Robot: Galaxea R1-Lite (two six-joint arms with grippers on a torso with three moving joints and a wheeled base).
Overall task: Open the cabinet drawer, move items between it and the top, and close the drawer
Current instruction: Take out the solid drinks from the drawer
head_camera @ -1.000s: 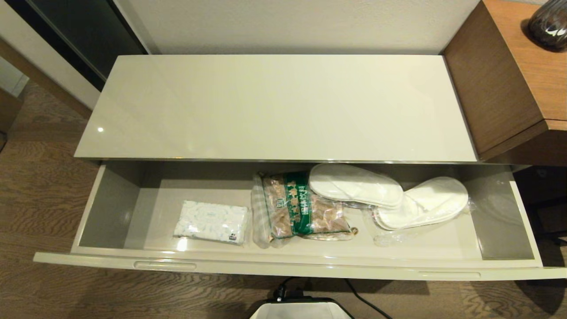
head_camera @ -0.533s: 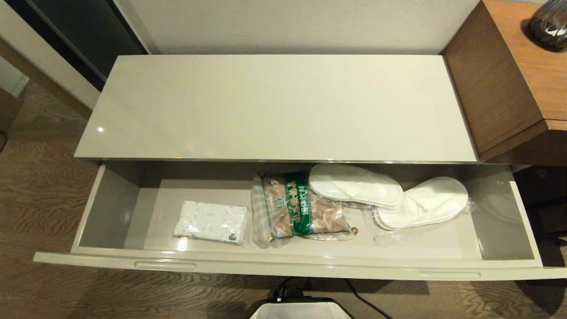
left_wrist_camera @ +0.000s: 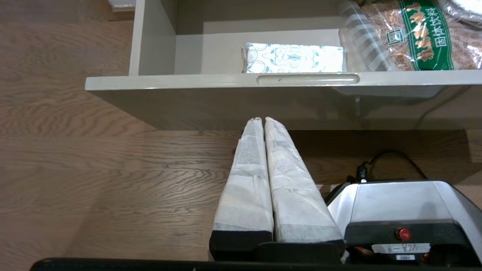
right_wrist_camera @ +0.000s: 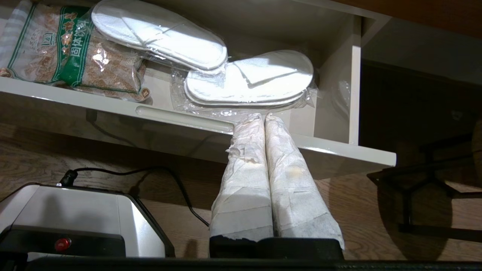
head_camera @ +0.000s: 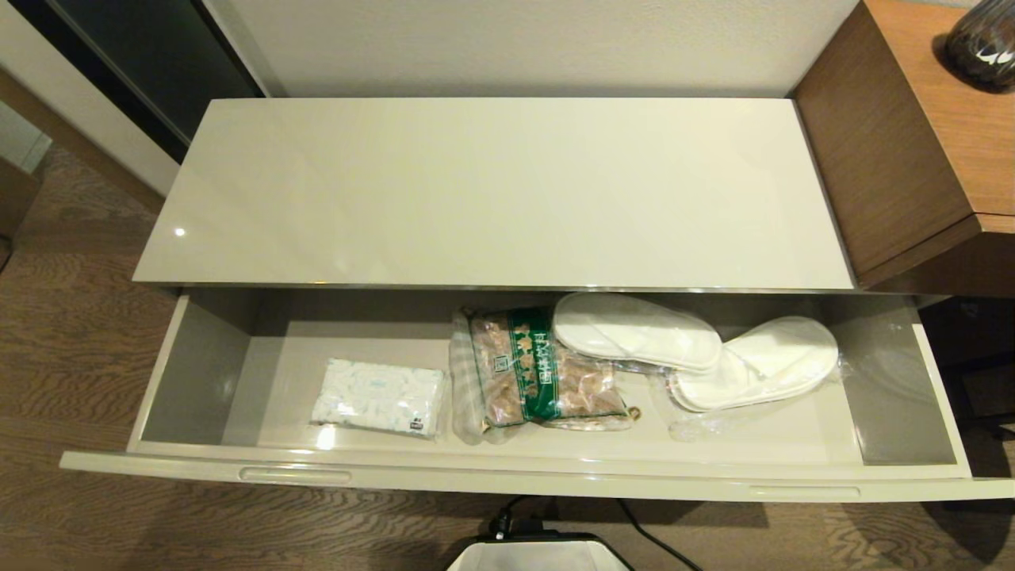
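The wide beige cabinet drawer (head_camera: 523, 477) stands pulled out below the bare glossy top (head_camera: 492, 190). Inside lie a white-and-blue tissue pack (head_camera: 379, 396) on the left, a brown snack bag with a green band (head_camera: 533, 373) in the middle, and white wrapped slippers (head_camera: 698, 349) on the right. Neither arm shows in the head view. My left gripper (left_wrist_camera: 263, 119) hangs shut and empty in front of the drawer front, below its left slot handle (left_wrist_camera: 307, 79). My right gripper (right_wrist_camera: 262, 116) is shut and empty too, by the right handle (right_wrist_camera: 184, 118), in front of the slippers (right_wrist_camera: 248, 77).
A taller brown wooden unit (head_camera: 912, 135) with a dark vase (head_camera: 983, 44) adjoins the cabinet on the right. My white base (head_camera: 539, 555) and a black cable (head_camera: 650, 535) sit on the wooden floor before the drawer. A dark stand (right_wrist_camera: 425, 188) is at the right.
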